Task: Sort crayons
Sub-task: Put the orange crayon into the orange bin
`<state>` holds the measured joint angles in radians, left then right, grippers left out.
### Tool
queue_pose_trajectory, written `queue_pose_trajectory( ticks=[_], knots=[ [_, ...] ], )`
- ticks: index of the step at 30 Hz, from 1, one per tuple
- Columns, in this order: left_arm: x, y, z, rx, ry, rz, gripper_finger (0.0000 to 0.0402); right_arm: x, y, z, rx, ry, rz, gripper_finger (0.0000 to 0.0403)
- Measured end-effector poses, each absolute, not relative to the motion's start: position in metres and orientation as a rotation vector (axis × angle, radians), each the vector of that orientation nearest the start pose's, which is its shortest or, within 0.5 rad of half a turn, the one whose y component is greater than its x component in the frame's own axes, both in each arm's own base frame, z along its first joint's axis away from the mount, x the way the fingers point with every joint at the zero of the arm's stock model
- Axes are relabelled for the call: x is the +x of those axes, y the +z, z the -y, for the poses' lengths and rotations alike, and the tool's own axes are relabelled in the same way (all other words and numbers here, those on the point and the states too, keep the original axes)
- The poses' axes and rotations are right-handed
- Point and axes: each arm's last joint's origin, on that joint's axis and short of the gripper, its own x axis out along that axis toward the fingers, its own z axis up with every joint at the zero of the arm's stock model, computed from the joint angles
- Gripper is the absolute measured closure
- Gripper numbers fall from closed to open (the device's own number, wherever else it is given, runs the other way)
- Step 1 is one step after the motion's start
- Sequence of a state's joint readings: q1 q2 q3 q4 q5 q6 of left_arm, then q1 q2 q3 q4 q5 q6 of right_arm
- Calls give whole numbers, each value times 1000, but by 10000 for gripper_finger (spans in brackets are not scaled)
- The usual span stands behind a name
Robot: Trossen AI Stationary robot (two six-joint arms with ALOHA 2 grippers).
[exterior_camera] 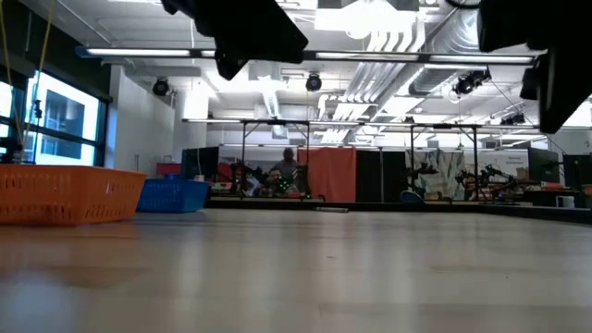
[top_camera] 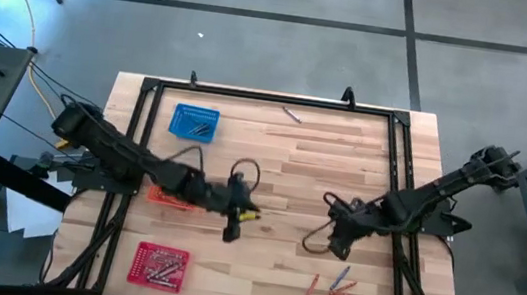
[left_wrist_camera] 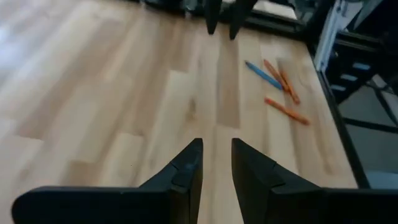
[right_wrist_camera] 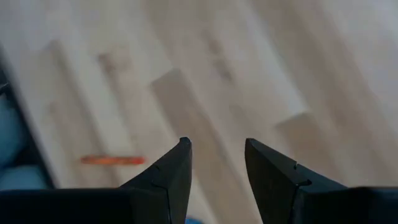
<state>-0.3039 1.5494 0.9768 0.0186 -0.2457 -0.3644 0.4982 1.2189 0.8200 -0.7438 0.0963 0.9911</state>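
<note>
Several loose crayons, orange, red and blue, lie flat on the wooden table near its near right corner. They also show in the left wrist view. One orange crayon shows in the right wrist view. My left gripper is at mid-table, left of the crayons, its fingers a little apart and empty. My right gripper is open and empty, just beyond the crayons. A red basket at the near left holds several crayons.
A blue basket stands at the far left. An orange basket is partly under my left arm; both show in the low view. A lone stick lies near the far edge. A black frame borders the table.
</note>
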Motion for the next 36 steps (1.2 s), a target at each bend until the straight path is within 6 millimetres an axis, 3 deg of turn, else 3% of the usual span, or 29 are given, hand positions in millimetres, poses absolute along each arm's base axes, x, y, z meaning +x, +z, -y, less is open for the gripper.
queue_pose_trajectory(
  ticks=[6,13,17,27,31,36],
  knots=[
    [327,215,131,-224,-43,-506,332,202,207,-137,541,-66,-1180,261],
    [325,212,157,-215,-113,-445,332,219,193,-167,236,54,-1327,273],
    [321,212,164,-204,-73,-427,332,233,198,-182,29,123,-1378,287],
    [316,214,173,-190,-29,-390,332,252,183,-203,-351,243,-1549,306],
    [316,215,174,-194,-32,-380,332,260,183,-209,-382,278,-1524,307],
    [315,215,176,-193,-37,-381,332,269,188,-219,-290,348,-1469,306]
  ],
)
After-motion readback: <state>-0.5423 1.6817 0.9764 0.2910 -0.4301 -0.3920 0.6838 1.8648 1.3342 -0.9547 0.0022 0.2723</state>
